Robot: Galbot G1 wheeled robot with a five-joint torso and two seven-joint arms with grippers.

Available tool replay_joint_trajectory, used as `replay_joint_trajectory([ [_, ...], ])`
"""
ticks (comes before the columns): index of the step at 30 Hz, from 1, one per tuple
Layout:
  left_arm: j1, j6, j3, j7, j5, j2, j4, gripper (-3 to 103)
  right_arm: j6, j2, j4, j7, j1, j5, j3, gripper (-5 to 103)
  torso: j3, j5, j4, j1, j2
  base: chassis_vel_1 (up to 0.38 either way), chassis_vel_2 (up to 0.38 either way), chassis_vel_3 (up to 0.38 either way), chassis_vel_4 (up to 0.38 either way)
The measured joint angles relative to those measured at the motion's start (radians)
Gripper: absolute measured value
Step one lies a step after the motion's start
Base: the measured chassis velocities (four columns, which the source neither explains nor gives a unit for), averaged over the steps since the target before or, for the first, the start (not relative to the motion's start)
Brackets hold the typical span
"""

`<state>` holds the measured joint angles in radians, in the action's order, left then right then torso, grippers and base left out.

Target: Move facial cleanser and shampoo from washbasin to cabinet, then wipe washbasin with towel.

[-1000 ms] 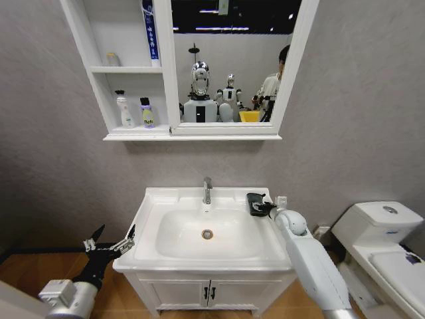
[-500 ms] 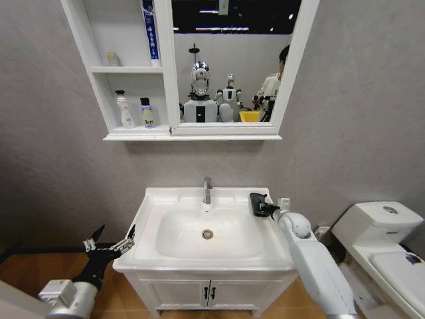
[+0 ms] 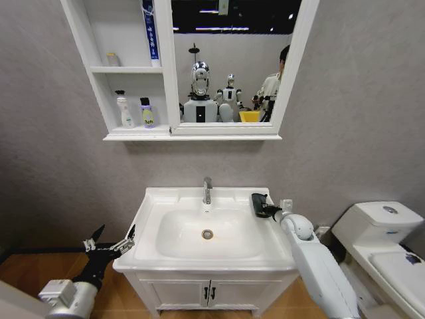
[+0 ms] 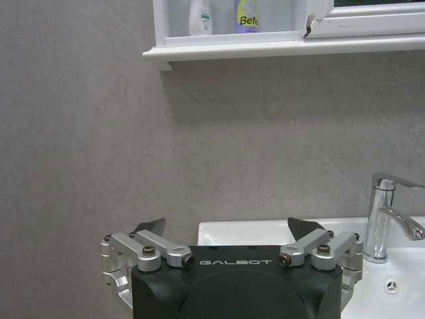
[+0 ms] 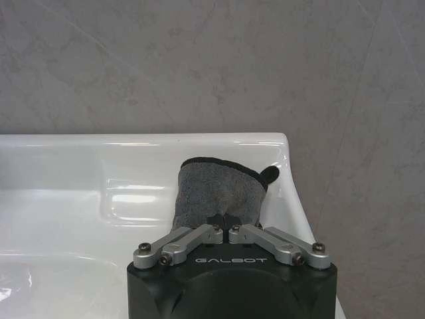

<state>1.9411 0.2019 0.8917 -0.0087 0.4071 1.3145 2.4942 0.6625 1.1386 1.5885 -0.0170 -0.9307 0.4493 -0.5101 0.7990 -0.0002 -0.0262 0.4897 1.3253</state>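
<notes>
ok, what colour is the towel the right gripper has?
Dark grey with a black edge; the towel shows best in the right wrist view, pinched by the right gripper.

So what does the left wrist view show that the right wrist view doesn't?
Left wrist view: the open left gripper beside the washbasin, the chrome faucet, and two bottles on the cabinet shelf overhead. Right wrist view: the right gripper shut on the towel at the basin's back corner. Both share the white basin rim and grey wall.
</notes>
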Motion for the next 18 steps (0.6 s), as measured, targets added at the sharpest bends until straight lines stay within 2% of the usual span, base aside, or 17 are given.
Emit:
replay_joint_trajectory([
  [7, 0.0, 0.0, 0.0, 0.0, 0.0, 0.0, 0.0, 100, 0.02, -0.002, 0.151, -0.07, -0.05, -0.028, 0.015, 0, 0.0, -0.0002, 0.0, 0.0, 0.0, 0.0, 0.0, 0.0, 0.0],
  [11, 0.0, 0.0, 0.0, 0.0, 0.0, 0.0, 0.0, 100, 0.067, 0.01, 0.247, -0.115, -0.092, -0.017, 0.03, 0, 0.0, 0.0, 0.0, 0.0, 0.0, 0.0, 0.0, 0.0, 0.0],
  [18, 0.0, 0.0, 0.0, 0.0, 0.0, 0.0, 0.0, 100, 0.072, 0.009, 0.352, -0.163, -0.163, 0.023, 0.048, 0, 0.0, -0.0001, -0.0002, 0.0, 0.0, 0.0, 0.0, 0.0, 0.0],
])
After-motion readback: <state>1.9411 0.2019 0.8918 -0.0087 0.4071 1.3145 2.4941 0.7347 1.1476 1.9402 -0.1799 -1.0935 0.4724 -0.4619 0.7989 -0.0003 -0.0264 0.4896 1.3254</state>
